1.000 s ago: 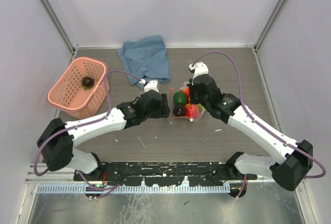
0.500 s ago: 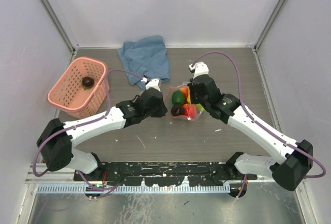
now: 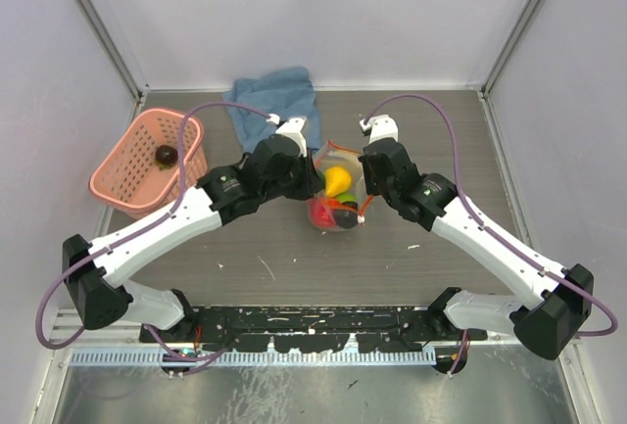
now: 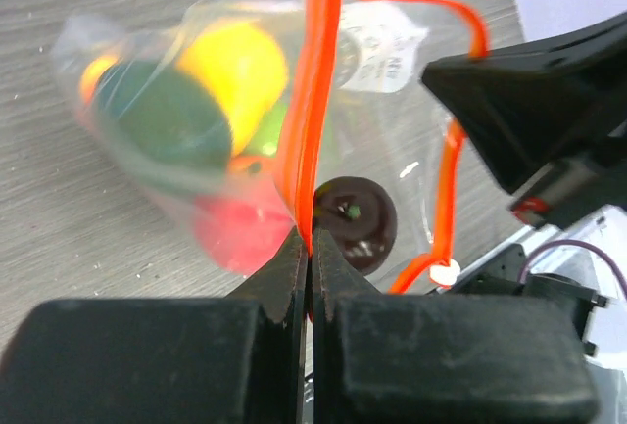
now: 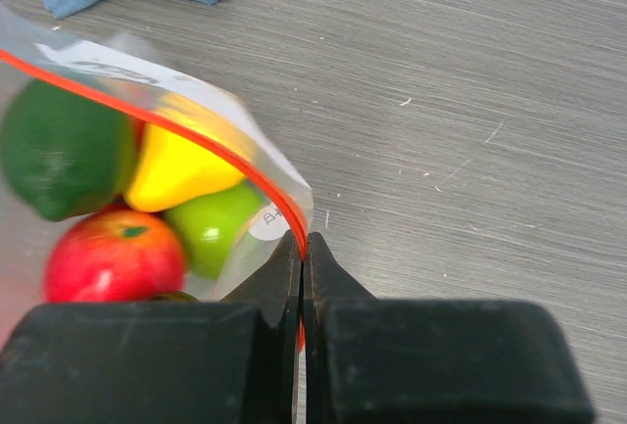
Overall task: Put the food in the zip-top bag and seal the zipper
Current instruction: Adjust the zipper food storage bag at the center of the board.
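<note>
By the left edge, the pink basket (image 3: 147, 204) holds one dark fruit (image 3: 166, 155). Near the tabletop's middle, the left gripper (image 4: 311, 248) is clamped on the zipper (image 4: 320, 71) of the zip-top bag (image 3: 338, 199), which holds the food (image 5: 176, 164). The right gripper (image 5: 301, 248) pinches the opposite rim of the bag's open mouth.

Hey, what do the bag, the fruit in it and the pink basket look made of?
Zip-top bag: thin clear plastic film, probably; contents show through its creased walls.
Food: likely hard glossy plastic, with sharp highlights.
Basket: seemingly matte moulded plastic, lattice walls.
</note>
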